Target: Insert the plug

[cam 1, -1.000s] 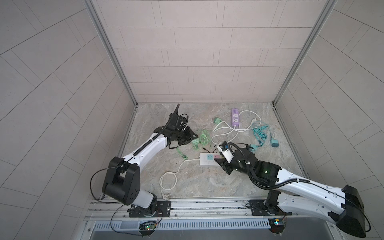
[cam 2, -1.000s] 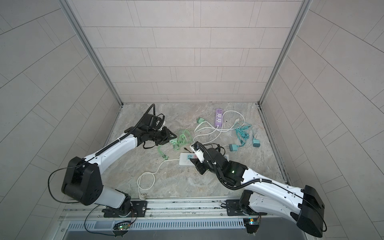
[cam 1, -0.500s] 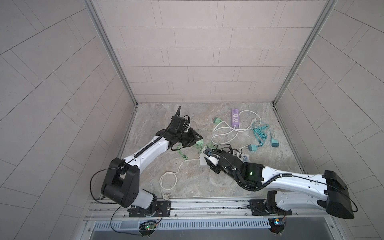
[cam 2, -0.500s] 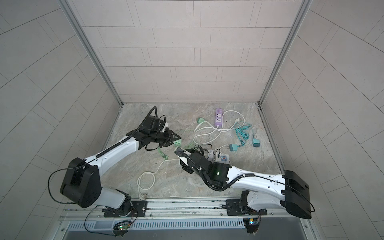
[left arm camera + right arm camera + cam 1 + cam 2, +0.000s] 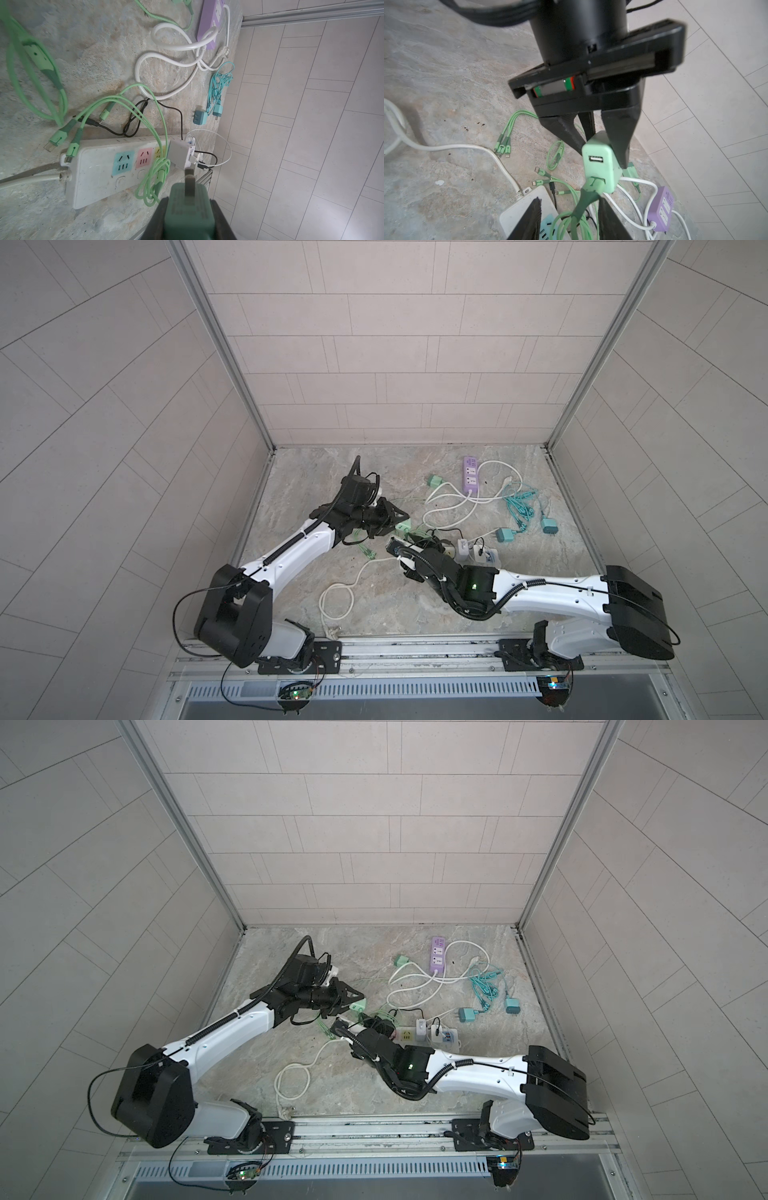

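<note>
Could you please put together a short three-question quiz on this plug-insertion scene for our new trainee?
1. True or false: the green charger is already plugged into the white power strip.
2. Which gripper holds the green charger?
3. Fill in: the second power strip, near the back wall, is coloured ___.

Key:
1. False. It is held clear of the strip, prongs bare.
2. The left gripper.
3. Purple.
</note>
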Controlling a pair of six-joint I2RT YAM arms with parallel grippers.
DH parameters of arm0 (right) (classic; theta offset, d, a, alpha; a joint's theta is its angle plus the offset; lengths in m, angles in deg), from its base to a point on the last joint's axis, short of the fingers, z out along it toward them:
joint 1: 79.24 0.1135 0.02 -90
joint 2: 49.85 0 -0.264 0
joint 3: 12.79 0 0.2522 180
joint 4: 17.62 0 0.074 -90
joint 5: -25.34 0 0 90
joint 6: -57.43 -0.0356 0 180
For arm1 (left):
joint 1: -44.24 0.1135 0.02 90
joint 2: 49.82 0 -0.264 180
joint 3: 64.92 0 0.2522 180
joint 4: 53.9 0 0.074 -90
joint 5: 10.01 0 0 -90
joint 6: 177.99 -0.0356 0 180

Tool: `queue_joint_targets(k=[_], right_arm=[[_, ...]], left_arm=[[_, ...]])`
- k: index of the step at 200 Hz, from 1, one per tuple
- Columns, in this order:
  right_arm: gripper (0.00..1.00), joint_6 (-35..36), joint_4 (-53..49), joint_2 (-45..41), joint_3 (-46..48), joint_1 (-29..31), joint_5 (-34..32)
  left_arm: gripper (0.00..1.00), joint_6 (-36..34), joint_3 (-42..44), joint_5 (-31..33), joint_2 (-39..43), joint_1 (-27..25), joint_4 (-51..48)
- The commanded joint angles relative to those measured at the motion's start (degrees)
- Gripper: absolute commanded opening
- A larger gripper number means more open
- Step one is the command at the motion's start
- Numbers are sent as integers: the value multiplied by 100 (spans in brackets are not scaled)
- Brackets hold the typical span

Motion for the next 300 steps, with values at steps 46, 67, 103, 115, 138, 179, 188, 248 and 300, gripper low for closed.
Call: queue_joint_targets(k=[46,67,103,115,138,179,188,248,300], right_arm=[[37,543,681,246,-92,30,-687],[33,638,652,360,-178,21,-709],[28,678,778,506,-230,21,-850],[27,699,769,520,-258,21,-884],[23,761,842,568,-279,13,-929],[13,798,914,650,-317,13,-947],[11,775,923,635,-301,5,-929],[2,532,977,304,-91,-66,-763],[0,317,892,45,97,-115,-611]], left_arm=[[3,181,220,-201,187,-68,367],[3,224,244,-208,260,-96,387],[3,271,236,-203,429,-102,410],[3,266,238,-229,448,-101,387],[3,271,277,-264,506,-115,378],[6,307,275,-334,538,-149,454],[7,305,260,-343,533,-149,453],[20,263,184,-435,471,-146,506],[29,84,55,-431,387,-140,417]])
